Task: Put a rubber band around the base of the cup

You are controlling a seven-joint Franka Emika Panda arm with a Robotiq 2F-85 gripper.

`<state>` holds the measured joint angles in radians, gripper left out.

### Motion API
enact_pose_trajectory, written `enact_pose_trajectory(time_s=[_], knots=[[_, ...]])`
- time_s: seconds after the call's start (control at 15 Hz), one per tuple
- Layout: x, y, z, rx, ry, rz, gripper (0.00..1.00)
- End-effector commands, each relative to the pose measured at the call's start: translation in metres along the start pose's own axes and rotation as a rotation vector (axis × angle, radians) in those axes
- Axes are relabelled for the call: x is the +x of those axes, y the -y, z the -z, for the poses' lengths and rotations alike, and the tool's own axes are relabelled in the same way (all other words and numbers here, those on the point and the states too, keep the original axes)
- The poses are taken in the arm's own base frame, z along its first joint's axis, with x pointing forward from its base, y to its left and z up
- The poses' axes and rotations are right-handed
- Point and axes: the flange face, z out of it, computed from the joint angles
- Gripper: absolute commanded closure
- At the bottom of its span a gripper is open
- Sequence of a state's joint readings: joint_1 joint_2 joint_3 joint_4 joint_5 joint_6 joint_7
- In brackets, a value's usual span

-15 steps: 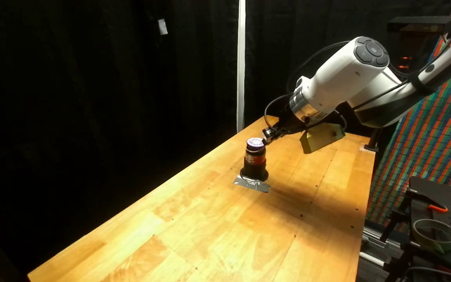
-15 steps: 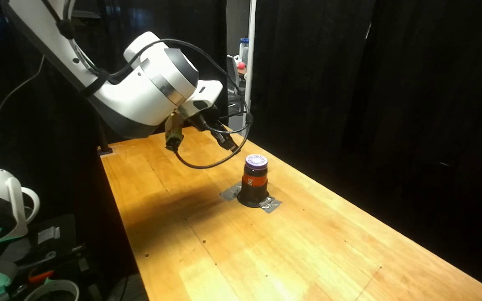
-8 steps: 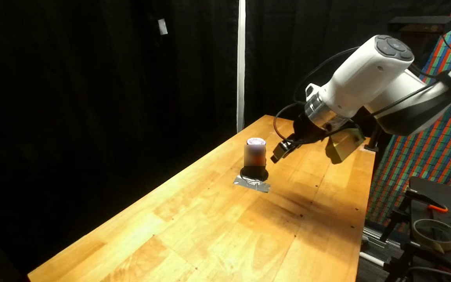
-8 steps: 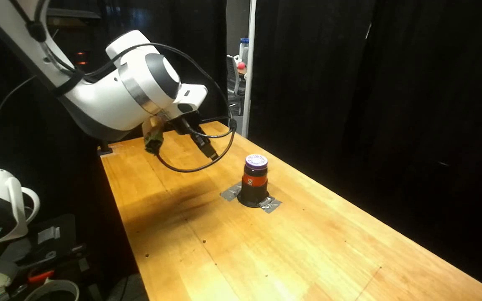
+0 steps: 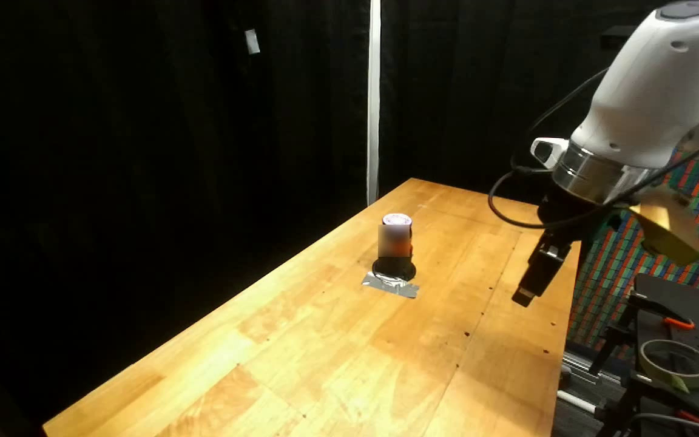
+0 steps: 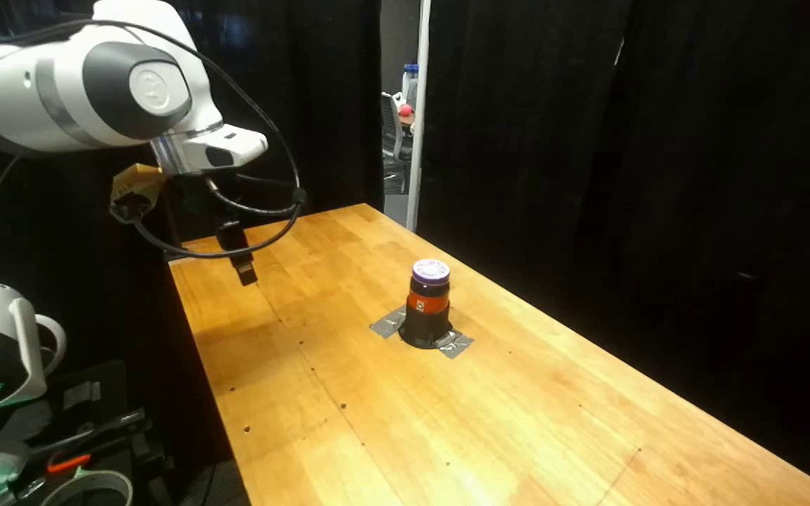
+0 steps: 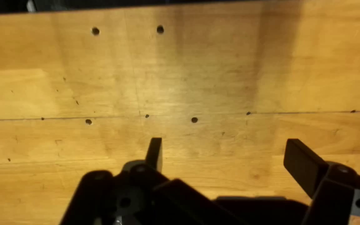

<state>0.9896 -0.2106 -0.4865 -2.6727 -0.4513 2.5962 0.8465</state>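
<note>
The cup stands upright on the table in both exterior views, with a pale-topped purple lid, an orange-red band of label and a dark flared base. Part of its body is blurred in an exterior view, where its dark base still shows. A rubber band cannot be made out in any current view. My gripper is wide open, bare wood between its fingers. In an exterior view the gripper points down above the table, well apart from the cup, on the arm's side of it.
Grey tape lies at the cup's foot on the wooden table. Dark curtains run along the table's far side. Beyond the near edge stands a black cart with a tape roll. A cable loops beside the gripper.
My arm has drawn back from beside the cup's top toward its own base, and the gripper has tilted to point more steeply down. The cup has stayed in place.
</note>
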Motion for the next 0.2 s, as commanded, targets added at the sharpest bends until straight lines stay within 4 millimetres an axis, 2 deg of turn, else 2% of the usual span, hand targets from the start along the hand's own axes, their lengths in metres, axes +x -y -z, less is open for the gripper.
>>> enact_pose_trajectory(time_s=[0.0, 0.13], knots=[[0.027, -0.008, 0.064, 0.047, 0.100, 0.035, 0.00], [0.046, -0.015, 0.101, 0.089, 0.139, 0.018, 0.00]])
